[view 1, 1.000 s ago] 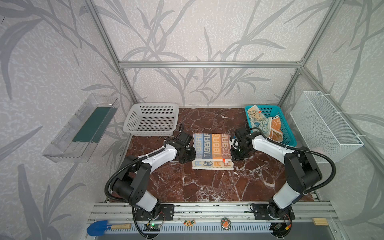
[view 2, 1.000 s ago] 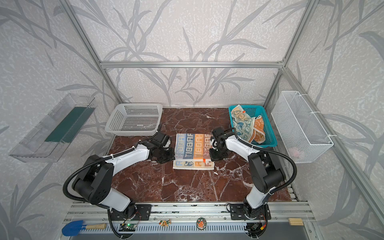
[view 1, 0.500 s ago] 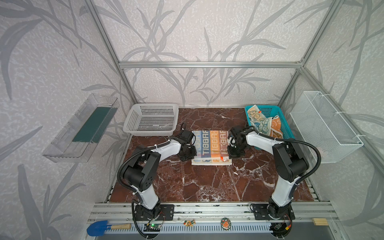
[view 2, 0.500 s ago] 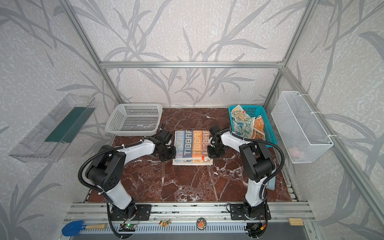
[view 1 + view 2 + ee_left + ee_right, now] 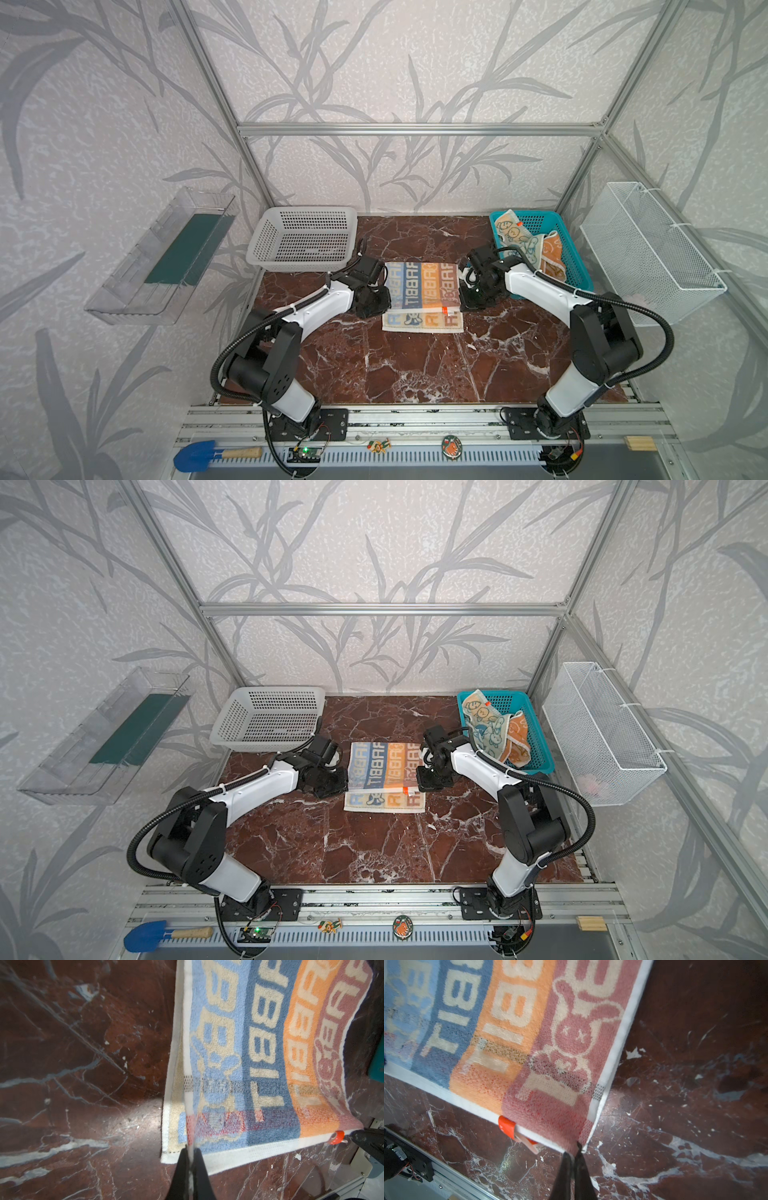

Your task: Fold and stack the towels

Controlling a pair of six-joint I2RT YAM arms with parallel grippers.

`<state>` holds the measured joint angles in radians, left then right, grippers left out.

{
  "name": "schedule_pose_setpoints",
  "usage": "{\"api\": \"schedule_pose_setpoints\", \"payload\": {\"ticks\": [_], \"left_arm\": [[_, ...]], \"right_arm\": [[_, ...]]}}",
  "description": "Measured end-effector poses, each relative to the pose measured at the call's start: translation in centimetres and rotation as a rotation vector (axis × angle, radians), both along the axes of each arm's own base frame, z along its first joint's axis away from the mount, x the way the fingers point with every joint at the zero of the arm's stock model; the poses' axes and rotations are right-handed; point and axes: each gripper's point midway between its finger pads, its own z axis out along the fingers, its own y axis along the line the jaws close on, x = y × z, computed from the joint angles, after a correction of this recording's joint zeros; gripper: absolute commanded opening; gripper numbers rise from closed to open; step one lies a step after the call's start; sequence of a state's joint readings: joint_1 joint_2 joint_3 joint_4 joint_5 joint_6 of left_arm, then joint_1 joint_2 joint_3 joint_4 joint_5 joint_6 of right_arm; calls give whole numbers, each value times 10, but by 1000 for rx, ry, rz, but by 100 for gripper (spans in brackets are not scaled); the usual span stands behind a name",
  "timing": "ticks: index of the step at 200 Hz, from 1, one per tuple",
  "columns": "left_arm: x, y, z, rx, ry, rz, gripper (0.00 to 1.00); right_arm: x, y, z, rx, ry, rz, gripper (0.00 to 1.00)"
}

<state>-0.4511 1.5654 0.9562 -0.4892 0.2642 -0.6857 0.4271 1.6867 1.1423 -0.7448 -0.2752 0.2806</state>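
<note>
Terry RABBIT-lettered towel (image 5: 422, 286) partly folded on marble tabletop (image 5: 415, 365); left gripper (image 5: 190, 1150) and right gripper (image 5: 576, 1148) each pinch a top-layer corner.

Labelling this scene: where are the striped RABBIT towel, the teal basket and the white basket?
striped RABBIT towel (image 5: 431, 286): a top view, its orange stripe.
teal basket (image 5: 536, 216): a top view, its back wall.
white basket (image 5: 307, 241): a top view, its bare floor.
</note>
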Motion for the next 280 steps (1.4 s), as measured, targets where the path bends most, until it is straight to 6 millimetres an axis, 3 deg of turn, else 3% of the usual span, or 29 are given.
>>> {"api": "schedule_pose_setpoints", "payload": {"ticks": [56, 99, 120, 150, 179, 198, 219, 237, 280], "left_arm": [[-29, 1, -28, -11, 73, -12, 0], [-27, 0, -45, 3, 109, -7, 0], [-10, 1, -43, 12, 100, 8, 0], [24, 9, -30, 29, 74, 40, 0], [60, 17, 8, 33, -15, 58, 0], [70, 20, 30, 35, -69, 59, 0], [62, 23, 42, 31, -90, 54, 0], [45, 24, 42, 26, -83, 43, 0], [2, 28, 12, 9, 0, 20, 0]], "right_arm": [[-27, 1, -31, 8, 75, 12, 1], [-25, 5, -51, 1, 125, -1, 0], [-13, 10, -50, 2, 120, -4, 0], [15, 21, -37, 10, 80, -6, 0], [46, 32, 1, 30, -7, -5, 0], [55, 35, 22, 46, -59, -1, 0], [48, 32, 35, 53, -73, 1, 1], [37, 27, 36, 55, -69, 2, 1], [-5, 26, 8, 62, 7, 33, 1]]}}
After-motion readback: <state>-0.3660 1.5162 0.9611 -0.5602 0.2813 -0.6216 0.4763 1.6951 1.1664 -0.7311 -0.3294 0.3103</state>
